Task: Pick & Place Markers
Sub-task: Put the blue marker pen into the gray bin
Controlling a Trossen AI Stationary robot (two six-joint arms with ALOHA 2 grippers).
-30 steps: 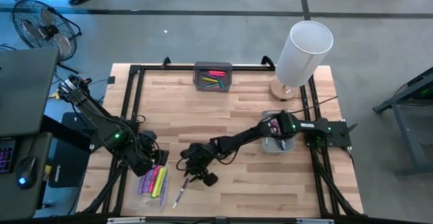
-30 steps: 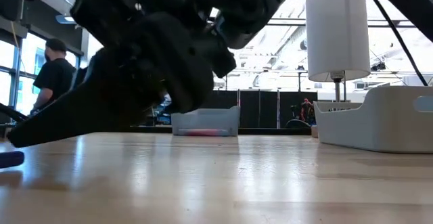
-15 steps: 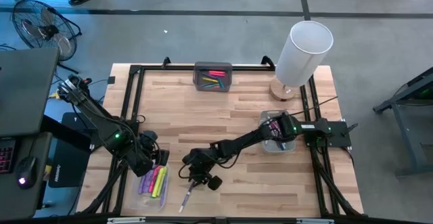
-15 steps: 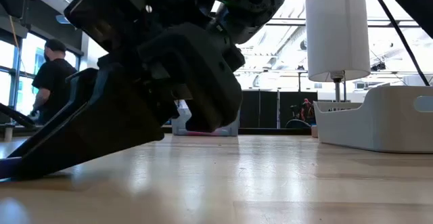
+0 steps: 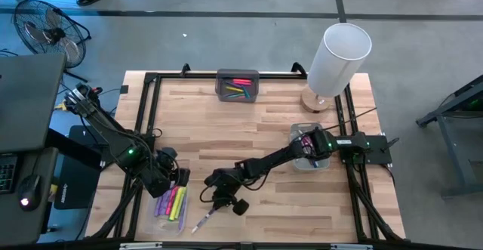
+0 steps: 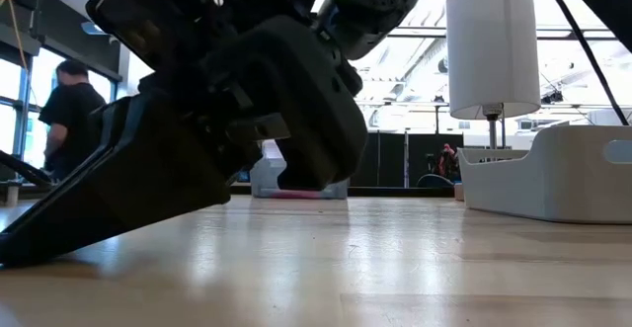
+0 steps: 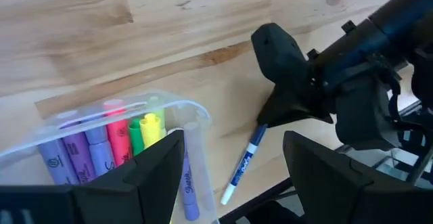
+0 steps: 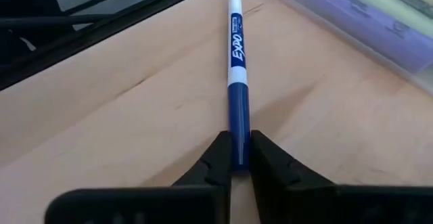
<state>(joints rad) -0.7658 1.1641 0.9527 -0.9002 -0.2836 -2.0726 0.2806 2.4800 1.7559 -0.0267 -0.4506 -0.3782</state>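
Observation:
A blue-and-white marker (image 8: 235, 48) lies on the wood near the table's front edge (image 5: 204, 221). My right gripper (image 8: 237, 143) is stretched out low from the right and is shut on the marker's blue end (image 5: 215, 208). To its left stands a clear tray (image 7: 101, 126) holding purple, pink, green and yellow markers (image 5: 172, 202). My left gripper (image 7: 233, 160) hovers open above that tray's far end (image 5: 172, 178), touching nothing. My right gripper pinches the marker's blue end (image 8: 238, 119) between its two fingertips (image 8: 218, 149). The fingers slant down from the table's far right and lie in line with the marker, which runs straight on ahead of them. The marker's white end (image 8: 234, 1) lies on the table.
A grey tray (image 5: 238, 85) with more markers sits at the far edge. A white lamp (image 5: 337, 57) stands at the far right, with a pale bin (image 5: 311, 158) under my right arm. Black frame rails (image 5: 147, 114) border the table.
My right gripper has sunk toward the table's near edge until its tips are at the table top. It has shut on the blue end of the marker. The marker has swung a little on the wood.

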